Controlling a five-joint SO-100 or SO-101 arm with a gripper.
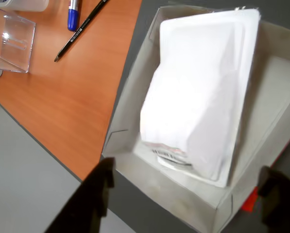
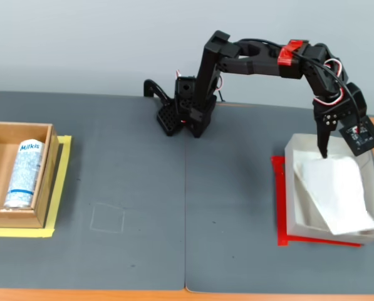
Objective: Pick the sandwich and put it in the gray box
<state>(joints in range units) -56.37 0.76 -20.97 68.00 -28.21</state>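
I saw the white sandwich with its small gray-printed label, the pale gray box on red tape, a blue-and-white Milkis can in a brown box, and my black gripper.

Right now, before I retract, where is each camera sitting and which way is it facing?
Wrist view: rides on the arm above the shallow light gray cardboard tray, looking down at the flat white plastic-wrapped sandwich packet; both dark end effector fingers show at the bottom edge, apart.
Fixed view: stands in front of the table, raised, looking down across the dark gray mat; the whole black arm shows.
Shared: sandwich packet in the tray, end effector.
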